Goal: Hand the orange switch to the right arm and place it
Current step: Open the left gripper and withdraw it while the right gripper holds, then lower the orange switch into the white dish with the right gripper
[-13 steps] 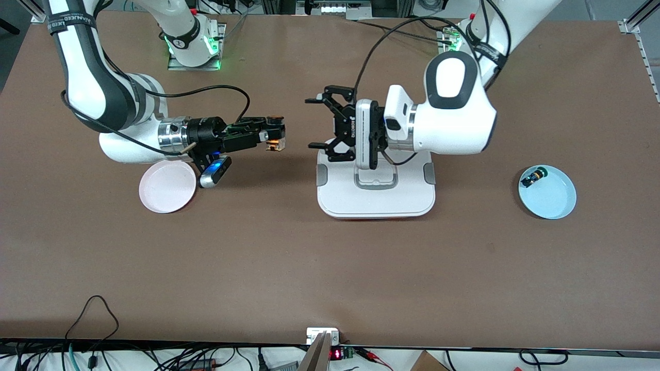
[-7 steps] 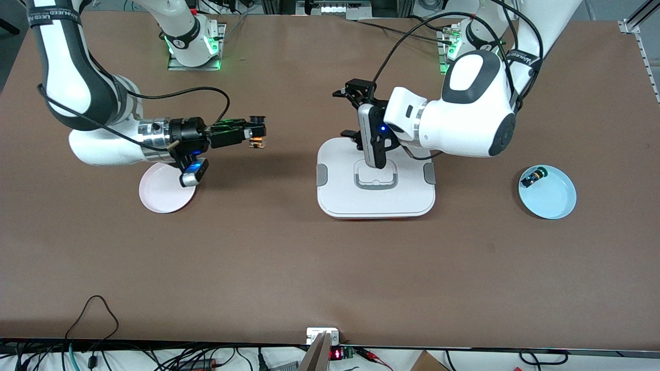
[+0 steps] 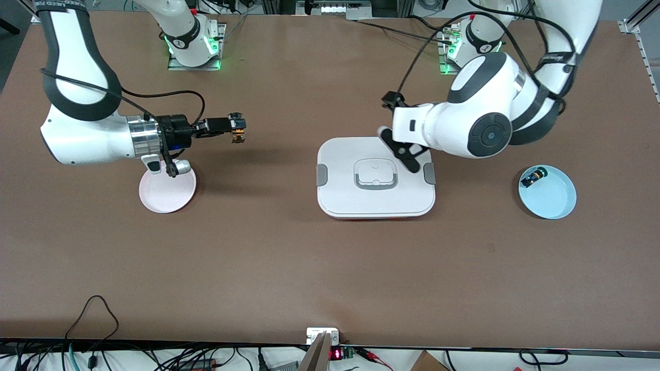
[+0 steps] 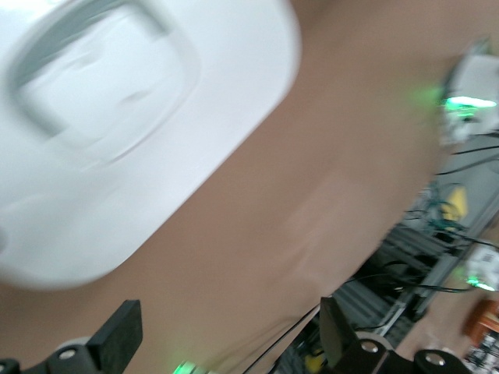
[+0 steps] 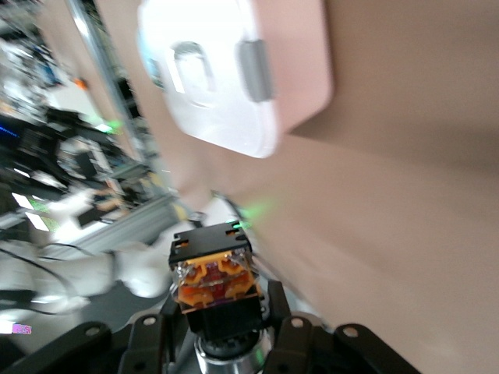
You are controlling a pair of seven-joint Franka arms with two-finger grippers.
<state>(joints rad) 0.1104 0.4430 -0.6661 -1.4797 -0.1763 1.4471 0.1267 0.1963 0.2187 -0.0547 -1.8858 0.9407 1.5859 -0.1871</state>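
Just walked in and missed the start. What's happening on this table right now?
The right hand holds the orange switch up in the air over bare table, between the pink plate and the white lidded container. The handover looks done; the switch has not yet been placed. The left hand is open and empty over the container's edge. A green-capped switch lies in the light blue plate toward the left arm's end.

table (image 3: pixel 289 268): plain brown top, fills pretty much the whole view
cables (image 3: pixel 93 355): black tangle along the table's near edge
frame (image 3: pixel 639 15): metal rail bits at the table's corner
light: even, soft shadows on the table
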